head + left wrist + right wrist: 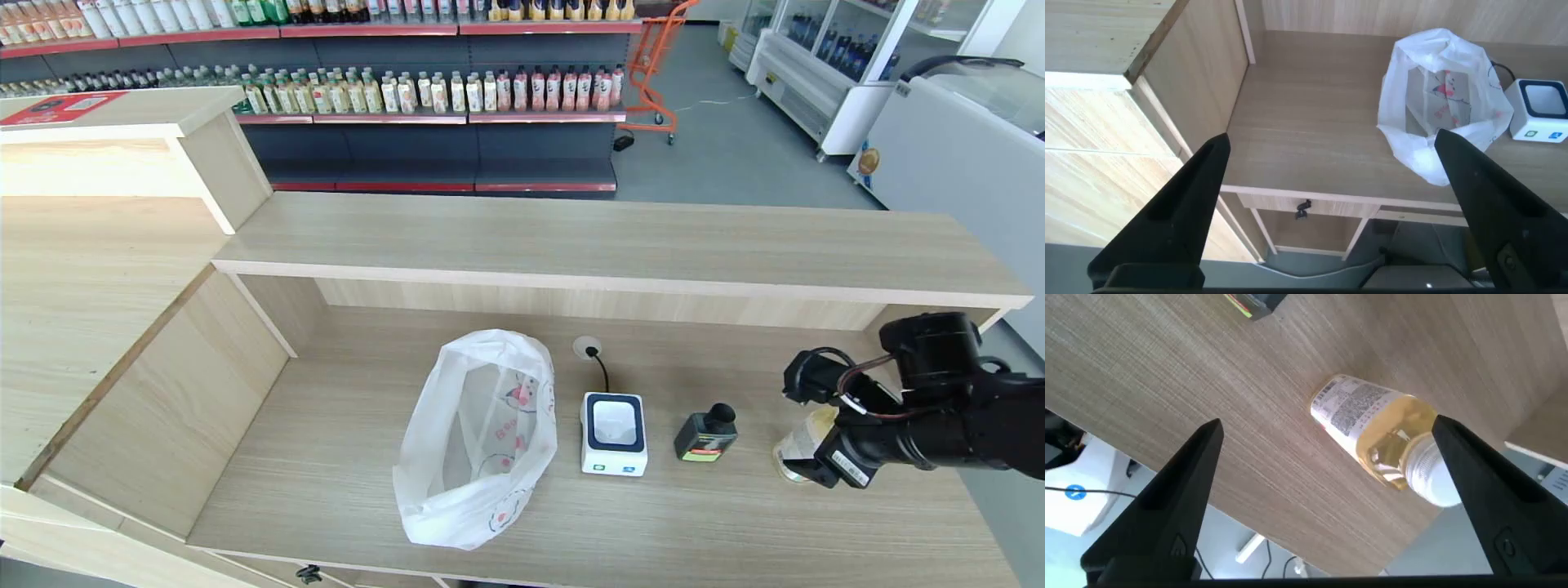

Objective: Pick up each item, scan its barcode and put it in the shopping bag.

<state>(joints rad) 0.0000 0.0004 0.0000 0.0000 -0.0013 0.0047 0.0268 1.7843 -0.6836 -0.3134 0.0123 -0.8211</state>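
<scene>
A clear bottle of yellow liquid with a white cap (1384, 439) stands upright on the counter at the right (798, 445). My right gripper (1331, 498) hovers just above it, open, fingers either side and not touching. In the head view the right gripper (804, 465) partly hides the bottle. A small dark green bottle with a black cap (706, 433) lies left of it, its corner showing in the right wrist view (1253, 304). The white scanner (613, 432) sits mid-counter. The white shopping bag (482, 433) lies open beside it (1445, 98). My left gripper (1331, 220) hangs open off the counter's front left corner.
A raised wooden ledge (620, 245) runs behind the counter and a side wall (163, 408) closes its left end. The scanner's cable goes into a grommet (586, 348). The counter's front edge has a drawer handle (1303, 210) below it.
</scene>
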